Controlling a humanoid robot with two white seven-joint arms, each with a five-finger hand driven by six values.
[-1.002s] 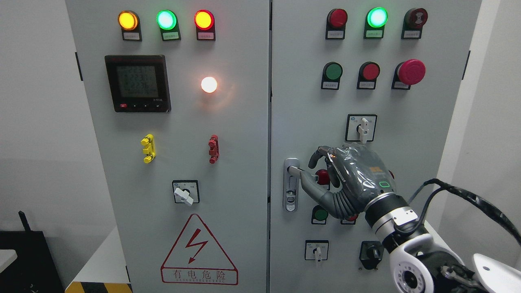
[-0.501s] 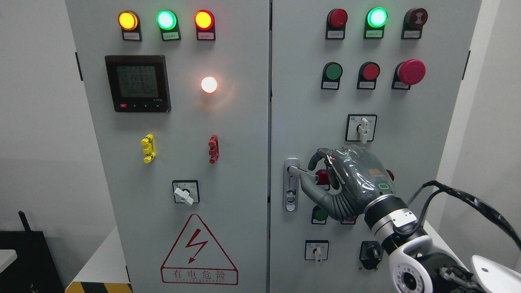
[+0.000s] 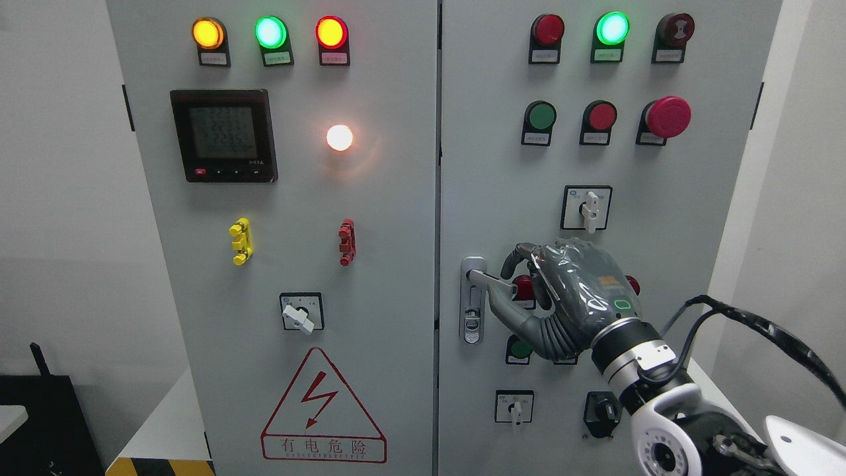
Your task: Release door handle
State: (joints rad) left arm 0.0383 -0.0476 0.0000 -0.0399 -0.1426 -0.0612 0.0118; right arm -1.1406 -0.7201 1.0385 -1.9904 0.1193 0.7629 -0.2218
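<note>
The silver door handle point(image 3: 492, 281) sits on its lock plate point(image 3: 472, 317) at the left edge of the cabinet's right door point(image 3: 661, 172). Its lever sticks out to the right, nearly level. My right hand point(image 3: 514, 283), grey with a dark glossy back, comes in from the lower right. Its fingers point(image 3: 512, 258) curl over the lever's end and the thumb point(image 3: 503, 307) lies just under it, with the lever's tip in view between them. The left arm is out of view.
Around the hand on the right door are red and green push buttons, rotary switches point(image 3: 587, 206) and a red emergency stop point(image 3: 667, 116). The left door point(image 3: 396, 264) carries a meter point(image 3: 223, 135), lamps and a high-voltage warning sign point(image 3: 322, 410). A black cable point(image 3: 760, 324) loops off my forearm.
My right hand has barely moved at the lever. The fingers keep the same curl.
</note>
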